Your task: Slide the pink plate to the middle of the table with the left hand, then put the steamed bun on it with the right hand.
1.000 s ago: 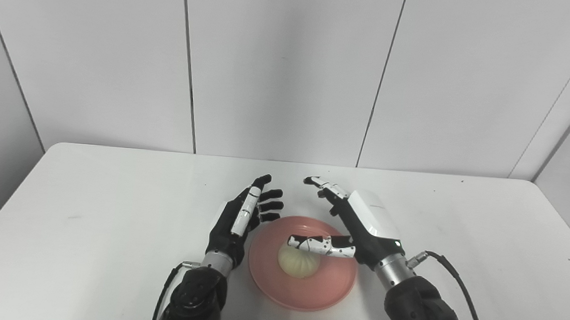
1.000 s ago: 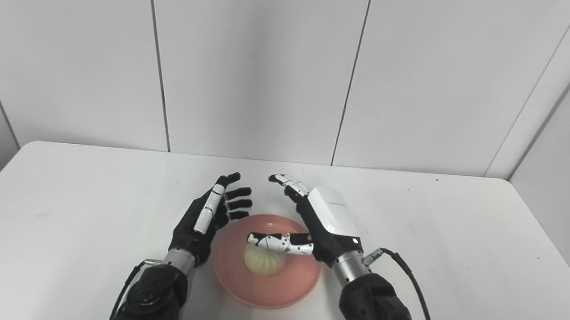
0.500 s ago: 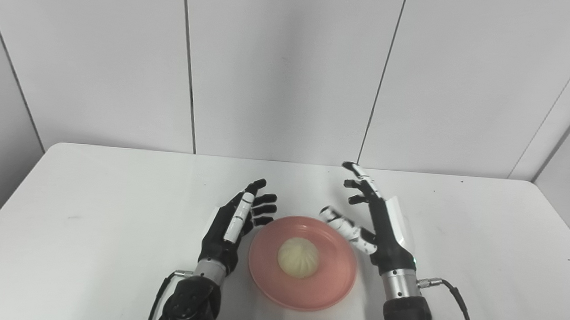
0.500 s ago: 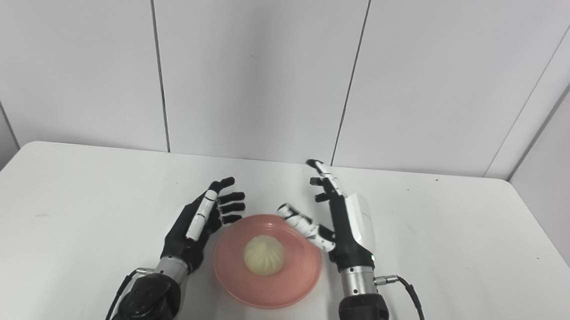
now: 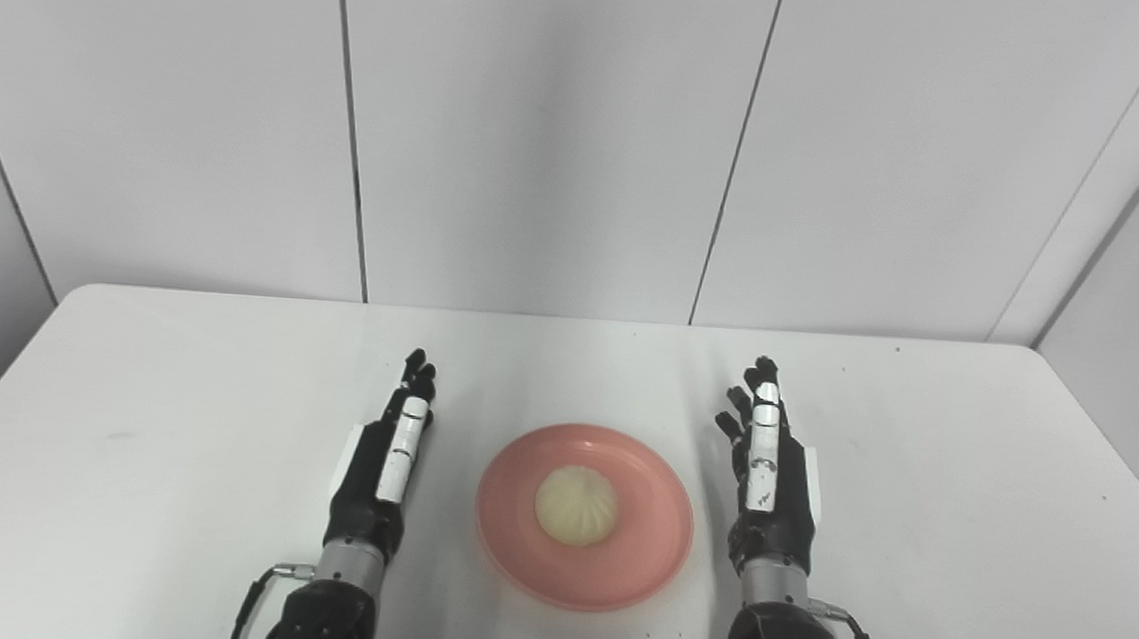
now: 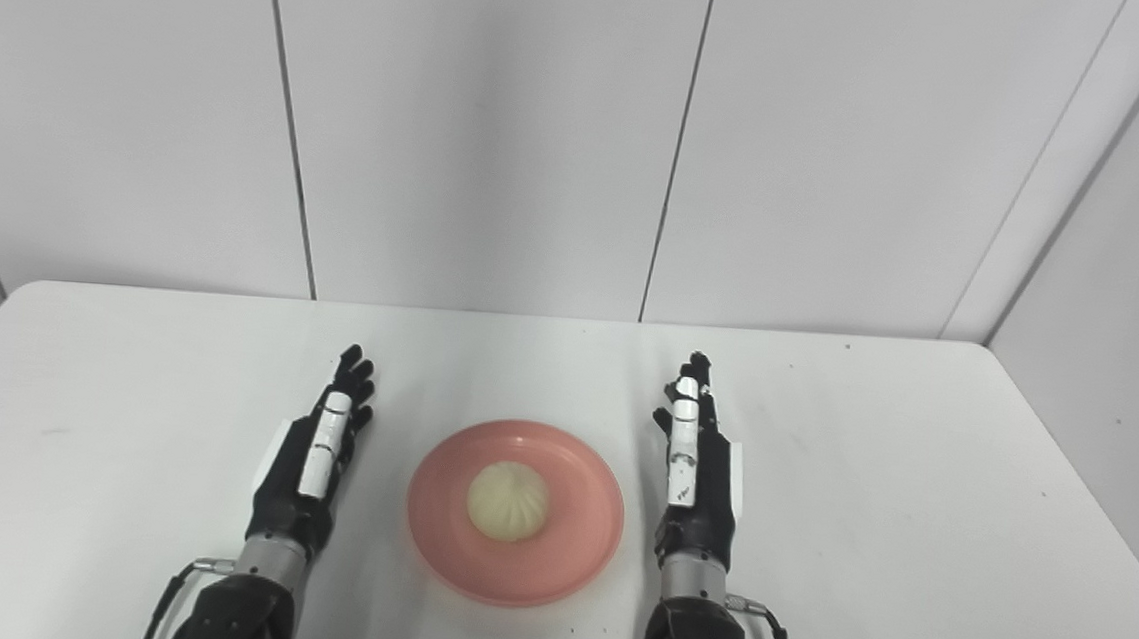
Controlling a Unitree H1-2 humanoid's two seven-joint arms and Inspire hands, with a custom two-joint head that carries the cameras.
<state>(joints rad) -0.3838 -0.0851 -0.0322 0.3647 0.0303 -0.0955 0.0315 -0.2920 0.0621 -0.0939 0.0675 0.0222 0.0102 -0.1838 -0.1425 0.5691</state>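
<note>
A pink plate [image 5: 638,555] lies on the white table near its front middle, and a pale steamed bun [image 5: 577,504] rests at its centre. My left hand [image 5: 387,457] stands edge-on to the left of the plate, a clear gap away, fingers straight and holding nothing. To the right of the plate my right hand [image 5: 770,469] stands the same way, fingers extended, apart from the rim and empty. The right eye view shows the same layout: plate [image 6: 568,550], bun [image 6: 508,501], left hand [image 6: 311,457], right hand [image 6: 694,469].
The white table [image 5: 172,412] runs back to a grey panelled wall [image 5: 542,137]. Its far edge lies well beyond both hands. A few small dark specks mark the tabletop on the right side.
My right hand let go of the bun, pulled off the plate to its right and straightened. My left hand drew back leftward from the rim. The camera view shifted slightly.
</note>
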